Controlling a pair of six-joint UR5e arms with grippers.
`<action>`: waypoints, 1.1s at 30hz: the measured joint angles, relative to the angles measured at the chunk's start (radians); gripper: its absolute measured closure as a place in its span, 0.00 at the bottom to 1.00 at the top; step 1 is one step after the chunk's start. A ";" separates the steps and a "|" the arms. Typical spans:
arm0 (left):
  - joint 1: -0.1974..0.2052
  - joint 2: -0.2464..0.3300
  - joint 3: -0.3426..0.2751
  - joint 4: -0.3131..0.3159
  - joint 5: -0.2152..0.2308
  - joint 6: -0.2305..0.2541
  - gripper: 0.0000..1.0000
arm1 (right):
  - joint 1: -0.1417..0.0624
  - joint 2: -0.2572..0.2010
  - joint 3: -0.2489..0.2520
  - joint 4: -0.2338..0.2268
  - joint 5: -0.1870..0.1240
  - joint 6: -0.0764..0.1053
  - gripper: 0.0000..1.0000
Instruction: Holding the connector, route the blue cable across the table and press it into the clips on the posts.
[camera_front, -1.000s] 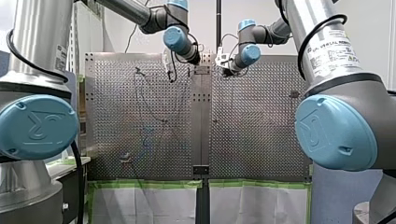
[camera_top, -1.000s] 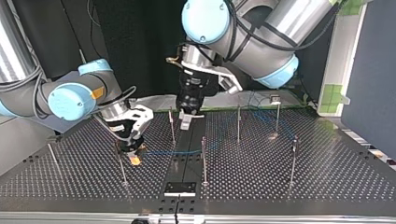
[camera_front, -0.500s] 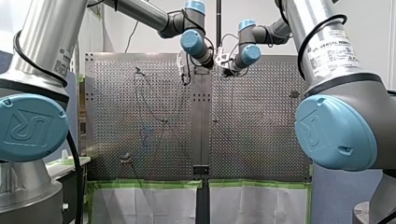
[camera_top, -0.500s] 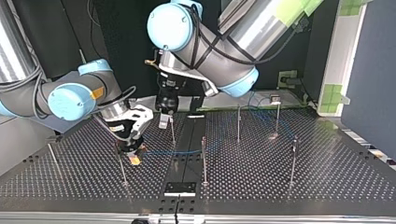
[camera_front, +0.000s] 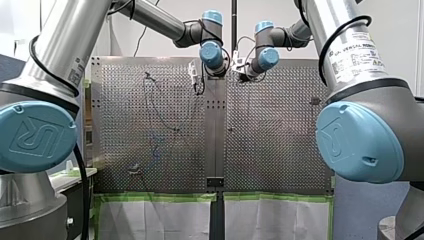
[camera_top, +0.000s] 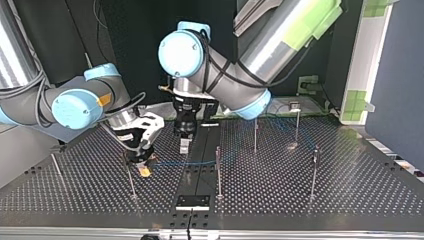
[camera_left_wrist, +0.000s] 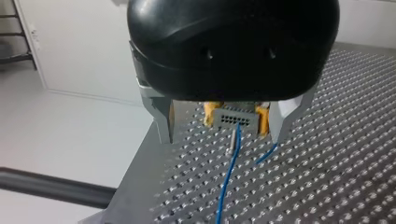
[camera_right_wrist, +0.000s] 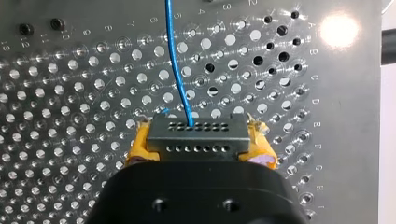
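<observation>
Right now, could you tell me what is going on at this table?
My right gripper is shut on the grey connector, clamping it between yellow pads low over the perforated table. The blue cable runs from the connector across the table towards the posts. My left gripper hangs open close by, facing the connector, with the cable passing beneath it and nothing held. Whether the cable sits in any clip is too small to tell.
</observation>
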 joint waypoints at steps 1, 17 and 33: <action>0.005 0.000 0.002 0.008 0.005 0.000 0.00 | 0.000 0.000 0.000 0.000 0.000 0.000 1.00; 0.074 -0.117 0.126 0.008 0.018 -0.005 0.00 | -0.001 0.000 0.002 0.001 0.000 -0.002 1.00; 0.108 -0.177 0.154 0.030 0.030 -0.010 0.00 | -0.002 0.000 0.002 0.000 -0.001 -0.001 1.00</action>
